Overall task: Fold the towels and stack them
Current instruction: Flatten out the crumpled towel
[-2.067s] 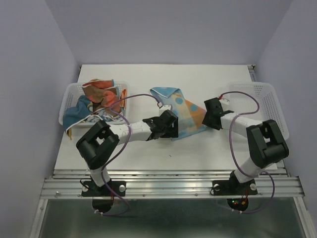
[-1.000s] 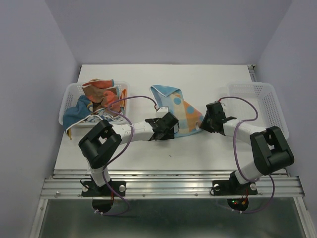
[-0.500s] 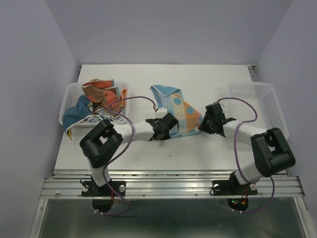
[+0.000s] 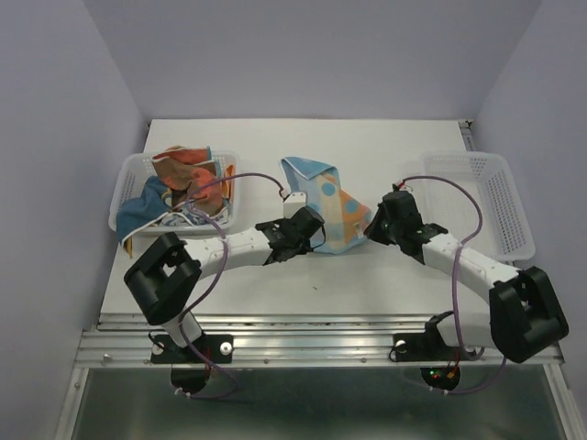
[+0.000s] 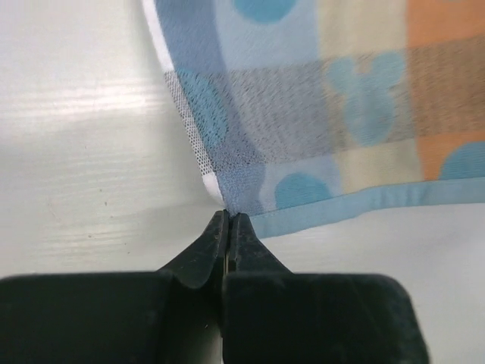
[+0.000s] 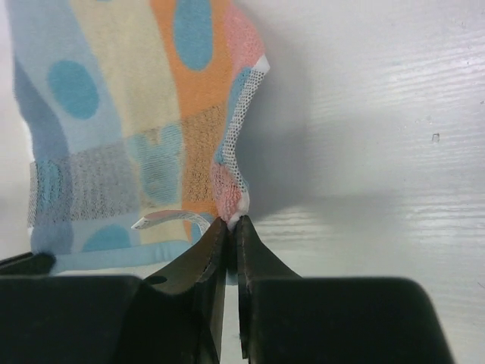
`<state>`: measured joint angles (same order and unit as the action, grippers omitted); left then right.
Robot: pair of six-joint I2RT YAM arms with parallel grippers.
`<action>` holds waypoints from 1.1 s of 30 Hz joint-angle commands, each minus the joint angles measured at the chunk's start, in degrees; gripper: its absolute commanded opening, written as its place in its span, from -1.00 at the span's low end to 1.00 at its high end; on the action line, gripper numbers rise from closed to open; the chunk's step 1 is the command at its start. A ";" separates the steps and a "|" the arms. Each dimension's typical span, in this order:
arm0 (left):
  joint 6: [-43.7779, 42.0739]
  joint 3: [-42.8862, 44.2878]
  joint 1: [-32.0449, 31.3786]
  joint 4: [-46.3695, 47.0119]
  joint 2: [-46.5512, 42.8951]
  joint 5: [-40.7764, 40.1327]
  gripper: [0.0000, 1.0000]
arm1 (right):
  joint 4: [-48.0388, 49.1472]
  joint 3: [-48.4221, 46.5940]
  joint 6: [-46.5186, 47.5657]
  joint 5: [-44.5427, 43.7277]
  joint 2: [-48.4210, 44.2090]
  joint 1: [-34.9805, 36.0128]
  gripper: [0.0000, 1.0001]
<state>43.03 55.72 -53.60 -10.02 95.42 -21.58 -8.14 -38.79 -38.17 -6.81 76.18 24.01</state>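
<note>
My left pincer (image 5: 227,218) is clamped tight on the blue-hemmed corner of the orange-and-blue circle towel (image 5: 318,98). My right pincer (image 6: 231,221) is pinched shut on its other near corner. In the top view that towel sits at centre frame. Other towels (image 4: 183,176) are heaped in the white basket (image 4: 124,188) at the left.

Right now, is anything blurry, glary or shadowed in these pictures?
Left wrist: the towel weave is sharp, and a bright glare band crosses the table. Right wrist: the towel throws a grey shadow to its right. Top external: even light, nothing blurred.
</note>
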 commanded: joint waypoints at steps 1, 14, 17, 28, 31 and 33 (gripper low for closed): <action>-5.75 0.96 -0.80 5.44 -9.97 -2.85 -1.00 | -2.14 -3.22 2.49 -0.22 -7.52 1.48 -0.99; -15.33 9.31 -1.50 9.76 -36.68 1.19 -1.00 | -12.51 -26.41 7.41 6.45 -22.21 2.01 -0.99; -15.95 12.73 -1.59 11.08 -40.64 3.91 -1.00 | -14.00 -32.74 8.20 11.36 -24.14 2.09 -0.99; -13.85 16.34 -1.68 18.19 -49.10 31.33 -1.00 | -13.66 -44.88 4.86 26.49 -29.85 2.01 -0.99; -12.80 16.70 -1.77 19.33 -48.75 34.41 -1.00 | -13.92 -46.64 4.69 27.37 -30.39 2.01 -0.99; -12.09 16.52 -1.85 19.43 -48.83 34.16 -1.00 | -14.71 -47.61 4.86 27.20 -30.04 2.01 -0.99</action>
<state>29.71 70.57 -55.13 5.41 46.06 6.66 -23.09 -82.19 -32.64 17.26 45.98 25.61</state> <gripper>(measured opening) 0.037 0.117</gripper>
